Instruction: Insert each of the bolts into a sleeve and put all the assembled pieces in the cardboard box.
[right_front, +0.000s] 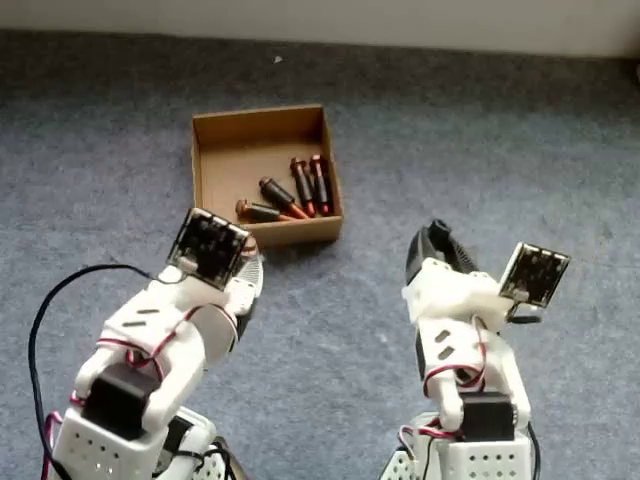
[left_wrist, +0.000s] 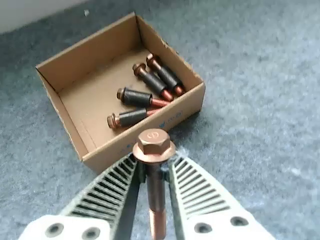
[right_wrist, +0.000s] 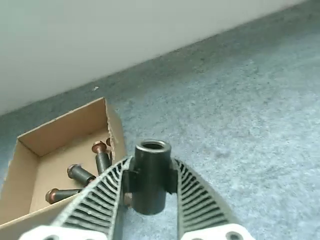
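My left gripper (left_wrist: 155, 172) is shut on a copper bolt (left_wrist: 155, 165), hex head pointing outward, just in front of the cardboard box (left_wrist: 60, 107). In the high view this gripper (right_front: 250, 262) sits at the box's (right_front: 210, 165) near wall. Several assembled bolt-and-sleeve pieces (left_wrist: 145, 95) lie inside the box, seen also from above (right_front: 290, 195). My right gripper (right_wrist: 150, 172) is shut on a dark sleeve (right_wrist: 150, 175), its open bore facing up. From above, the right gripper (right_front: 432, 250) hovers to the right of the box, over the carpet.
Grey carpet (right_front: 480, 140) covers the whole work area, with open floor right of the box and between the arms. A pale wall (right_wrist: 100, 35) runs along the far edge. Black and red cables (right_front: 45, 320) trail off the left arm.
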